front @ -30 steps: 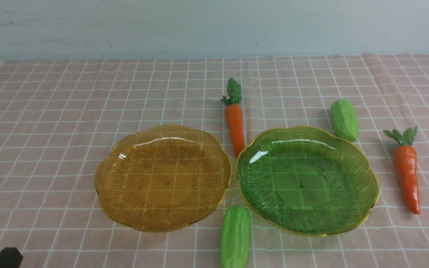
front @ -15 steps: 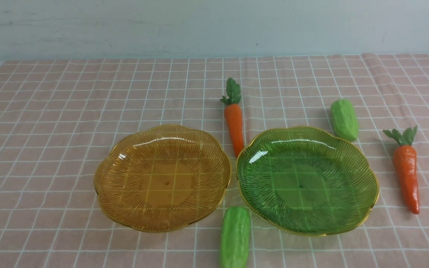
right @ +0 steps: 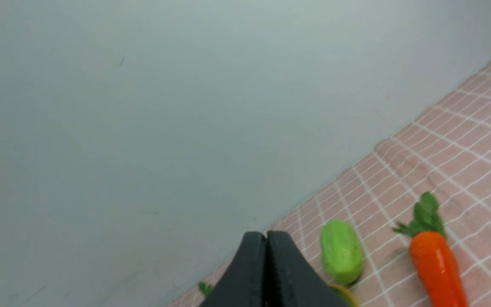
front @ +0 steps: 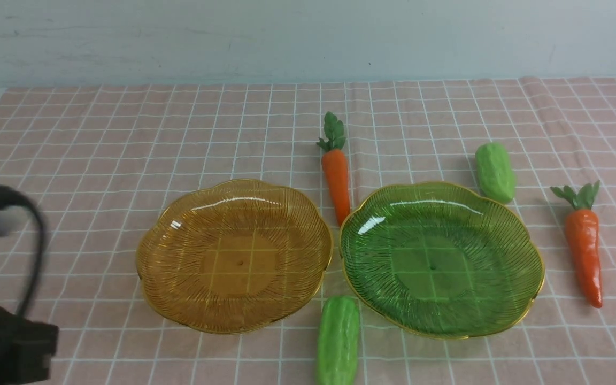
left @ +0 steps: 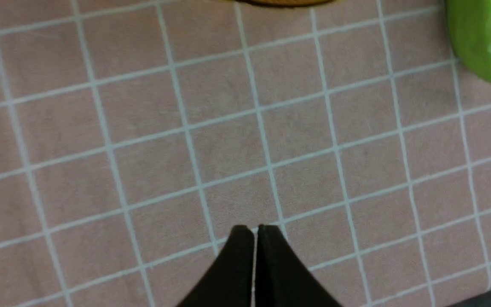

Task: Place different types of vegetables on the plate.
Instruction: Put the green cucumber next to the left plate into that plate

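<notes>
Starting approx.; 0 of 4 veg (front: 338, 342) plated, all left (both plates (front: 235, 299) bare); L (left: 256, 230) + R hands (right: 267, 236) pressed together.

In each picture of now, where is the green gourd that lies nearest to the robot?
Front view: bottom centre, the near gourd.
Left wrist view: upper right corner, cut by the edge.
Right wrist view: not in it.
Shared landmark: the white-lined checked cloth.

Left arm (front: 8, 342) newly in front view.
</notes>
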`<state>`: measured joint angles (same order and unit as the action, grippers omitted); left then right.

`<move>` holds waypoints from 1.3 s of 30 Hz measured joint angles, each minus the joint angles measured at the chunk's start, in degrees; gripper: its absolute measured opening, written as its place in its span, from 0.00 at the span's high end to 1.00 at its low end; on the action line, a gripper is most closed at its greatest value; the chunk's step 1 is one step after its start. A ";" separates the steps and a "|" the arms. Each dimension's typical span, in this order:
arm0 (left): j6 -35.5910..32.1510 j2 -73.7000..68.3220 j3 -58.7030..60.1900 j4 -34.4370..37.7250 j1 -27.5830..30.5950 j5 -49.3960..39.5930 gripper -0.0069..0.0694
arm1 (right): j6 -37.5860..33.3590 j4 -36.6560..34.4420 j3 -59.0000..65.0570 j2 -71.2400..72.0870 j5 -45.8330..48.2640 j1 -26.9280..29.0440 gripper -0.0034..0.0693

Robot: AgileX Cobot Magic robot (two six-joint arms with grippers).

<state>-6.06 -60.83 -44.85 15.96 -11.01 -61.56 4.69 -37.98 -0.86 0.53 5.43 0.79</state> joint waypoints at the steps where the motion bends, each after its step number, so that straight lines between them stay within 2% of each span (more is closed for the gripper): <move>1: 0.13 -1.59 0.06 -0.07 -2.38 0.97 0.91 | -0.57 0.00 -2.39 0.00 3.29 0.00 0.97; 5: 4.95 -4.75 0.06 -1.33 -12.95 6.33 0.91 | -3.59 2.38 -13.00 -4.72 13.45 0.00 0.97; 8: 12.96 -7.95 -1.06 -4.29 -22.01 10.10 0.91 | -5.88 4.39 -20.06 -12.30 20.16 0.00 0.97; 12: 23.23 -14.25 -4.93 -11.34 -30.72 11.79 0.91 | -10.52 7.10 -30.04 -23.37 32.41 0.00 0.97; 17: 30.97 -22.98 -12.14 -17.11 -36.50 12.27 0.91 | -16.99 7.94 -36.01 -32.74 42.14 0.00 0.97; 21: 32.53 -28.02 -16.61 -18.94 -38.01 12.04 0.88 | -19.35 7.71 -36.57 -35.04 44.55 0.00 0.97; 26: 33.05 -34.96 -21.77 -18.25 -38.41 11.09 0.73 | -20.68 7.38 -36.62 -35.21 45.10 0.00 0.97; 31: 33.35 -39.64 -24.79 -17.99 -38.45 11.09 0.49 | -21.06 7.31 -36.62 -35.21 45.46 0.00 0.97; 35: 35.84 -43.06 -26.07 -18.00 -38.45 11.24 0.23 | -21.12 7.09 -36.62 -35.21 45.47 0.00 0.97; 39: 38.81 -45.99 -26.13 -19.41 -38.45 11.99 0.08 | -21.12 7.09 -36.62 -35.21 45.52 0.00 0.97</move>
<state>32.75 -106.83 -70.98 -3.45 -49.46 -49.57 -16.43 -30.89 -37.48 -34.68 50.95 0.79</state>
